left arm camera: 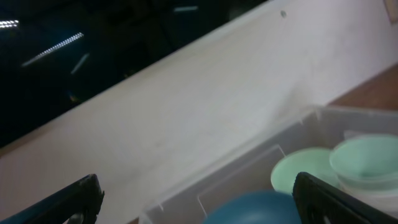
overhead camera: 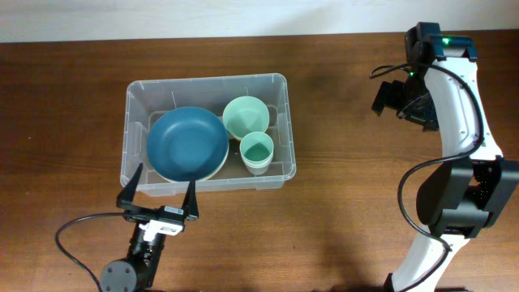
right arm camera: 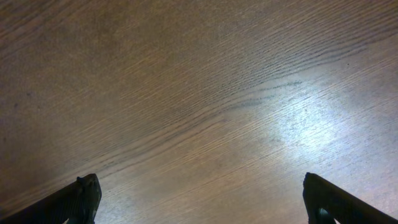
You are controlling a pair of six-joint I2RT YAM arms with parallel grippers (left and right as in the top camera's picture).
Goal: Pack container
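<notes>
Container [overhead camera: 207, 79] near desk's far edge: thin clear plastic, likely light, flexy, slick. Best held by rim. Left fingers [overhead camera: 193, 197], right fingers [right arm camera: 79, 200] both spread, empty.

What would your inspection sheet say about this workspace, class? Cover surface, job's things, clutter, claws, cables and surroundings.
Surface: brown wood-grain table, glare patch in the right wrist view.
Job's things: large clear plastic rectangular container holds a dark blue round dish, a pale green bowl and a pale green cup.
Clutter: nothing seen.
Claws: left claw open at the container's near wall; right claw open above bare table.
Cables: left black cable and right black cable loop beside the arms.
Surroundings: pale strip beyond the table's far edge.
</notes>
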